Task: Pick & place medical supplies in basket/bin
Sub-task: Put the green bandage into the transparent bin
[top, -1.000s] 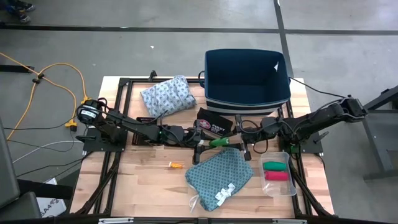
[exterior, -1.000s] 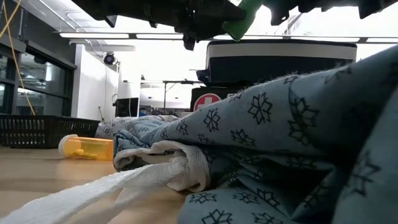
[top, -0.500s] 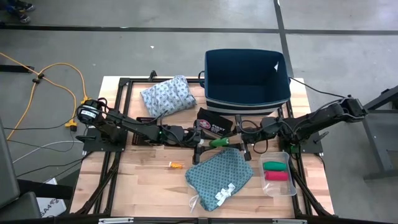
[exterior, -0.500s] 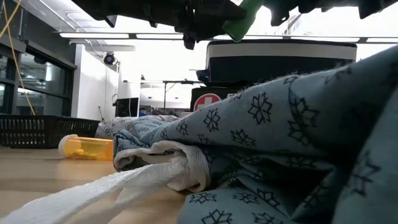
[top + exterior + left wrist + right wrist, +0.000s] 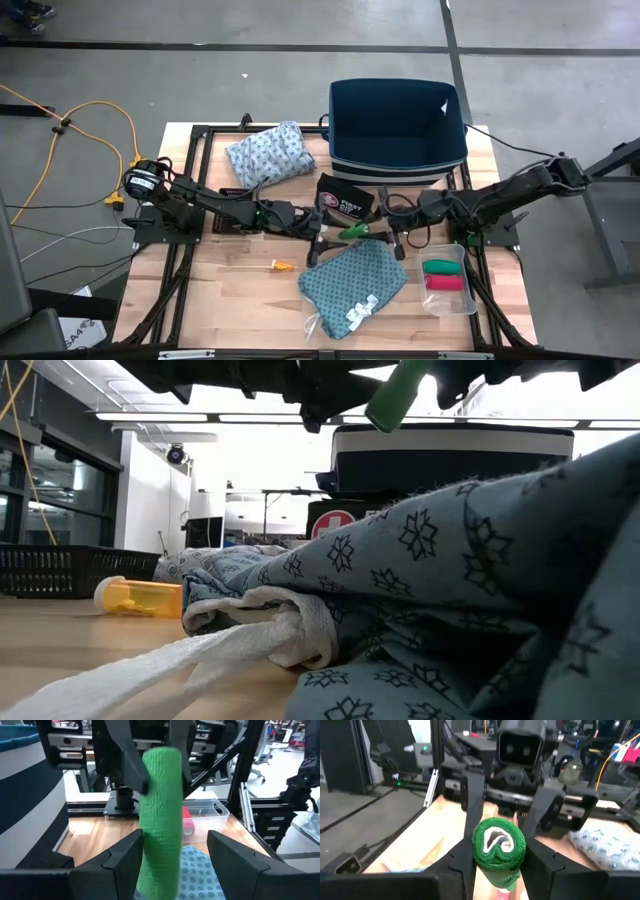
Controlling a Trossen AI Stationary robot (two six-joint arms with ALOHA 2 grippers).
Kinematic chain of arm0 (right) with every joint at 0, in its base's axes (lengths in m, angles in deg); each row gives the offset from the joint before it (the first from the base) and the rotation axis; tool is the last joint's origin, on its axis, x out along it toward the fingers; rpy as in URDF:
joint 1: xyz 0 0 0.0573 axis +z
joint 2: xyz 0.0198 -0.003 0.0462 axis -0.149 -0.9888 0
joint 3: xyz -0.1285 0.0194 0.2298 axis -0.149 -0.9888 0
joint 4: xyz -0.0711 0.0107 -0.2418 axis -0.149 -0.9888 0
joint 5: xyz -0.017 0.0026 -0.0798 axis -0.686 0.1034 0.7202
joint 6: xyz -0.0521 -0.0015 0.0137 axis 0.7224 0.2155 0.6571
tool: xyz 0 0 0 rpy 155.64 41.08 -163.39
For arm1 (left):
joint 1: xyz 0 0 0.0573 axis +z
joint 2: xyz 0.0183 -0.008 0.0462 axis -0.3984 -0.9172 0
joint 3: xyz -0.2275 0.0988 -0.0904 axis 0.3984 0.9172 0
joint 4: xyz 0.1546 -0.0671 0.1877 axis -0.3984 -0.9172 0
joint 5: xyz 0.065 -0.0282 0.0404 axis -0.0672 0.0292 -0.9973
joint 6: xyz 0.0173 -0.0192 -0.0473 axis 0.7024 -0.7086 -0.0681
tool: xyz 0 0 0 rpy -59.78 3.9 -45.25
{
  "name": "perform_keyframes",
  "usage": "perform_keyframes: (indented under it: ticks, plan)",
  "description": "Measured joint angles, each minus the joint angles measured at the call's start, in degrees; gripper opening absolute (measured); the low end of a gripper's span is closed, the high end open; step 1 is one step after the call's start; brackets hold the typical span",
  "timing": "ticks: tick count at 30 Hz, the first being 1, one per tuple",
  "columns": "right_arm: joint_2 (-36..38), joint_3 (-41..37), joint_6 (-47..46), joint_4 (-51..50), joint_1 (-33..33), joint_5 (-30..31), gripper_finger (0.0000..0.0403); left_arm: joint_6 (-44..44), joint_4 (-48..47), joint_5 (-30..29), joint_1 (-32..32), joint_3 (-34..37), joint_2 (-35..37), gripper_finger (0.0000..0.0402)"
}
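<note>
A green roll [image 5: 353, 231] hangs in the air between my two grippers, above the teal cloth with white ties [image 5: 355, 283]. My right gripper [image 5: 378, 231] is shut on it. My left gripper [image 5: 325, 232] faces it, open, its fingers [image 5: 125, 862] on either side of the roll's free end [image 5: 160, 845]. The pale blue-grey cloth [image 5: 268, 155] lies at the far left, beside the navy bin [image 5: 398, 125]. A small orange pill bottle lies on the wood. My right gripper pinches the green roll's end [image 5: 496, 862] between its two fingers [image 5: 462, 870]. The fingers come level from the table's right and lie along the roll. The roll is lifted clear, its free end tilted slightly down toward my left gripper. Whether a left finger touches the roll, I cannot tell.
A clear tray [image 5: 447, 297] at the right holds a green and a red roll. A black first-aid pouch [image 5: 345, 200] lies before the bin. The low view shows an orange pill bottle [image 5: 140, 597] and a black basket [image 5: 60, 570] at the left.
My left gripper has opened and let go of the green roll, staying where it was. The roll stays in my right gripper and has tipped a little.
</note>
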Motion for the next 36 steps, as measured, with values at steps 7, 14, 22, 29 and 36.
perform_keyframes:
  ticks: [7,14,22,29,36]
  plan:
    - [3.9,0.0,-5.7,-10.6,2.6,1.9,0.0116,0.0,0.0,0.2,0.0,0.0,0.0,0.0214]
    - [11.4,0.0,-14.8,-19.5,5.7,0.5,0.0116,0.0,-0.1,0.1,0.0,0.0,0.0,0.0214]
    - [19.3,0.0,-24.8,-30.3,9.8,-3.8,0.0116,0.0,-0.2,0.1,0.0,0.0,0.0,0.0214]
    - [23.1,0.0,-33.7,-35.2,13.4,-9.7,0.0116,-0.2,-0.2,0.1,0.0,0.0,0.0,0.0214]
    - [26.1,0.0,-46.6,-45.8,16.6,-10.5,0.0116,-0.3,-0.3,0.0,0.0,0.0,0.0,0.0214]
